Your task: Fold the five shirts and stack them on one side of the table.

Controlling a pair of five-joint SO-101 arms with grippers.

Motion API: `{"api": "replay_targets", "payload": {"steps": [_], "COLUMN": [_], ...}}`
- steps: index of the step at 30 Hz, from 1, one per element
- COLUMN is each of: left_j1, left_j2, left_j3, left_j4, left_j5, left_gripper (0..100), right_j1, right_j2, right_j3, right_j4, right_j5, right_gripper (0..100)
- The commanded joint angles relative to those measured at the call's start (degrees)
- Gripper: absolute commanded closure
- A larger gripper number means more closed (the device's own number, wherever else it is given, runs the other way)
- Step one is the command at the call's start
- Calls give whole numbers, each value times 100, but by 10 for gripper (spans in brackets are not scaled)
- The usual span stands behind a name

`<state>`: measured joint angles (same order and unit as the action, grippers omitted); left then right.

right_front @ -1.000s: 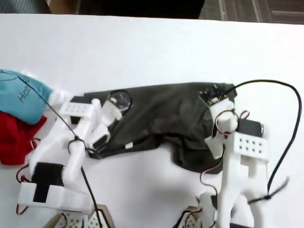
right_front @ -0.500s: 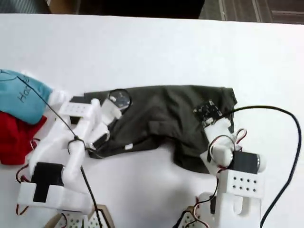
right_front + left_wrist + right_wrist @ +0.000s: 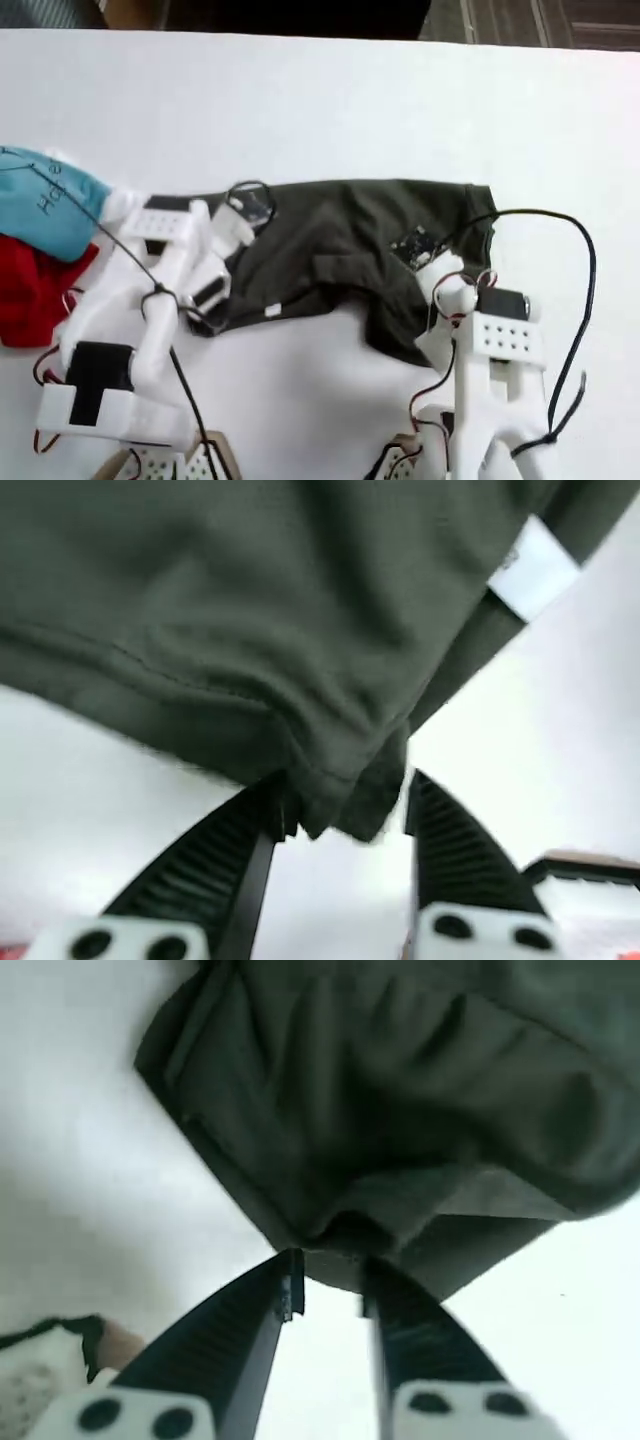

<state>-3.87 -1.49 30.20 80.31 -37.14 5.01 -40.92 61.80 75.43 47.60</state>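
A dark olive shirt (image 3: 340,235) lies spread across the middle of the white table (image 3: 330,110). My left gripper (image 3: 205,300) sits at the shirt's near left edge. In the left wrist view, it (image 3: 345,805) is shut on a bunched fold of the shirt's hem (image 3: 330,780). My right gripper (image 3: 432,345) is at the near right lobe of the shirt. The right wrist view shows it (image 3: 330,1280) pinching the shirt's edge (image 3: 345,1235). A folded blue shirt (image 3: 50,200) and a red shirt (image 3: 30,285) rest at the left edge.
A black cable (image 3: 585,290) loops around the right arm, and another runs along the left arm (image 3: 130,265). Bare white table stretches behind the shirt and to its right. The table's far edge (image 3: 320,36) meets a dark background.
The right arm has shifted a little toward the near edge and to the left and now holds the near right lobe. The left arm has barely moved.
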Motion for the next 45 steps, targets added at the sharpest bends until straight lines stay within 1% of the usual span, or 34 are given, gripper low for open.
{"api": "replay_targets", "payload": {"steps": [1,4,7,10,13,14,15,16,17,18,20,22,25,30,33,38,45], "left_j1": [-299,-607,-756,-712,-519,-466,-378,-316,-246,-193,-88,-35,-62,-211,-325,-536,-703], "left_j2": [-70,-26,-18,132,774,1099,1451,1829,2207,2576,3314,3982,4888,6057,6611,7103,7130], "left_j3": [-1305,-2747,-3916,-4347,-4356,-4418,-4488,-4611,-4778,-5007,-5587,-6211,-7169,-8866,-9763,-10492,-10949], "left_j4": [853,1442,1758,1767,1512,1433,1310,1222,1152,1125,1143,1152,1204,1873,2092,2084,2066], "left_j5": [-18,-18,-18,44,466,571,668,782,897,1029,1196,1231,1240,1222,1204,1196,1196], "left_gripper": [778,778,775,775,779,783,805,850,920,988,947,975,974,975,975,975,975], "right_j1": [-40,-40,-13,4,-22,-31,-31,-40,-40,-40,-40,-40,-40,-4,4,13,13], "right_j2": [145,66,-4,101,593,866,1200,1578,1982,2404,3222,4004,5042,6360,7020,7776,8391], "right_j3": [-668,-1626,-2752,-3622,-3982,-4035,-4079,-4123,-4202,-4299,-4598,-5002,-5697,-6681,-7174,-7877,-8580], "right_j4": [374,901,1402,1490,1051,822,585,321,84,-92,-312,-426,-435,-409,-409,-400,-365], "right_j5": [193,193,141,79,-589,-782,-976,-1143,-1310,-1424,-1503,-1512,-1521,-1521,-1521,-1503,-1512], "right_gripper": [798,815,827,829,832,852,897,968,991,964,979,976,977,977,977,977,977]}}
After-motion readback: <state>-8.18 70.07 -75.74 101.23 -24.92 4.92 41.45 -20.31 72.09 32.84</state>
